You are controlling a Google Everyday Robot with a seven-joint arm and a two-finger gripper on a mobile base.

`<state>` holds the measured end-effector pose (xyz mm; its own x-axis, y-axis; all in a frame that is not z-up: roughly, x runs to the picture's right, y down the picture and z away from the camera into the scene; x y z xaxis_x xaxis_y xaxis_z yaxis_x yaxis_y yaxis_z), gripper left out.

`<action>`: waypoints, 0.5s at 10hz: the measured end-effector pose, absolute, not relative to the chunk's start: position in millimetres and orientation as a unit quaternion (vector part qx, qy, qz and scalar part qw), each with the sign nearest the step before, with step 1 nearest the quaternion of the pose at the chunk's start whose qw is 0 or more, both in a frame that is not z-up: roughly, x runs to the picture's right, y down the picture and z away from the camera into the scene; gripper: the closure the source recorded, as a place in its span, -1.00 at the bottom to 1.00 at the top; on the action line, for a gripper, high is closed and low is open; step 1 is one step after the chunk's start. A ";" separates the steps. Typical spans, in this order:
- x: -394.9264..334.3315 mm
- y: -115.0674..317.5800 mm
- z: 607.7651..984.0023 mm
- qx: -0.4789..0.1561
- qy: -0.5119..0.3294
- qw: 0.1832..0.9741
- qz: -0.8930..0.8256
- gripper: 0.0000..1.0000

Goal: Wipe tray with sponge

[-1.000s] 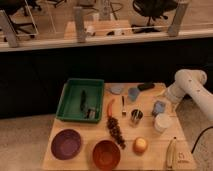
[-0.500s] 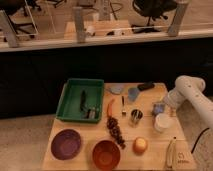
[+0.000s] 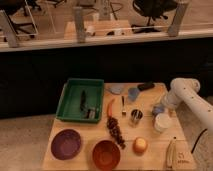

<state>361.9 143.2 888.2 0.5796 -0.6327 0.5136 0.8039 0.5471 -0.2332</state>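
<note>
The green tray [image 3: 63, 106] stands at the back left of the wooden table, with a dark utensil [image 3: 83, 100] lying inside it. The light-blue sponge [image 3: 158, 109] sits near the table's right edge, far from the tray. My gripper [image 3: 163, 104] comes in from the right on the white arm [image 3: 186, 90] and is right at the sponge, over its right side. Whether it touches the sponge is hidden by the arm's end.
Near the sponge are a white cup [image 3: 162, 122], a metal cup [image 3: 135, 117], a blue-grey cup-like thing [image 3: 133, 93] and a dark object [image 3: 146, 86]. A purple bowl [image 3: 66, 144], a brown bowl [image 3: 106, 154], grapes [image 3: 116, 131] and an orange fruit [image 3: 140, 145] line the front.
The arm has shifted slightly and its end has come down closer to the light-blue sponge. Nothing on the table has moved.
</note>
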 end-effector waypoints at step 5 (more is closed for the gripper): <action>361.9 147.0 890.9 -0.236 -0.177 0.854 -0.428 -0.60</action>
